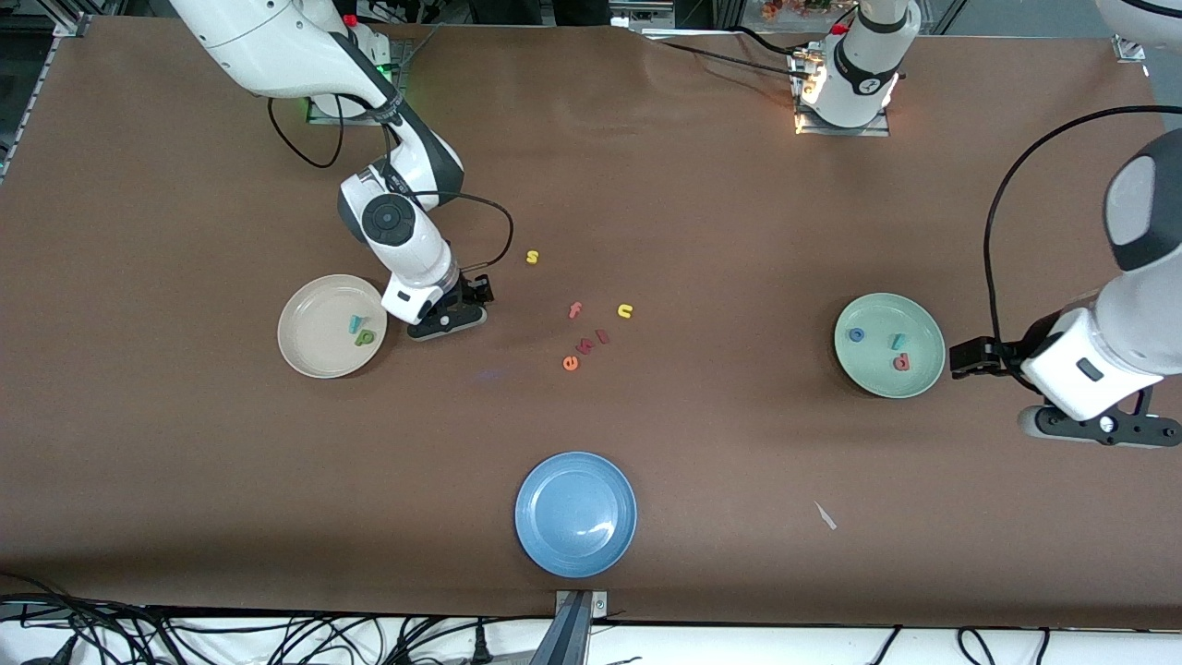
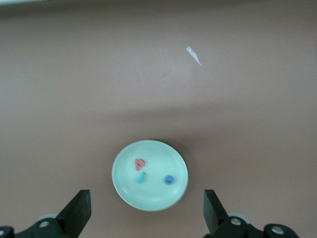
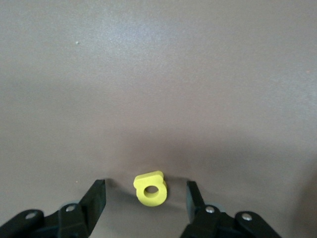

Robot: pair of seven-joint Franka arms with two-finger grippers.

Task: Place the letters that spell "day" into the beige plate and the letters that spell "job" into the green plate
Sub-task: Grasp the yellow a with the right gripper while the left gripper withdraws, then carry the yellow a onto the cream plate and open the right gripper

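The beige plate (image 1: 314,344) holds the teal y (image 1: 355,323) and the green d (image 1: 366,338). Beside it, my right gripper (image 1: 475,292) is down at the table. In the right wrist view the yellow a (image 3: 150,188) lies on the brown surface between the open fingers of the right gripper (image 3: 144,185), touching neither. The arm hides this letter in the front view. The green plate (image 1: 877,371) (image 2: 148,197) holds the blue o (image 1: 856,335) (image 2: 169,180), the teal j (image 1: 897,342) (image 2: 142,176) and the salmon b (image 1: 901,363) (image 2: 139,163). My left gripper (image 1: 962,358) (image 2: 146,194) hangs open and empty beside that plate.
Loose letters lie mid-table: a yellow s (image 1: 531,257), a reddish f (image 1: 574,310), a yellow n (image 1: 625,311), an orange e (image 1: 570,363) and two pink ones (image 1: 592,342). A blue plate (image 1: 552,480) sits nearest the front camera. A white scrap (image 1: 825,515) lies beside it.
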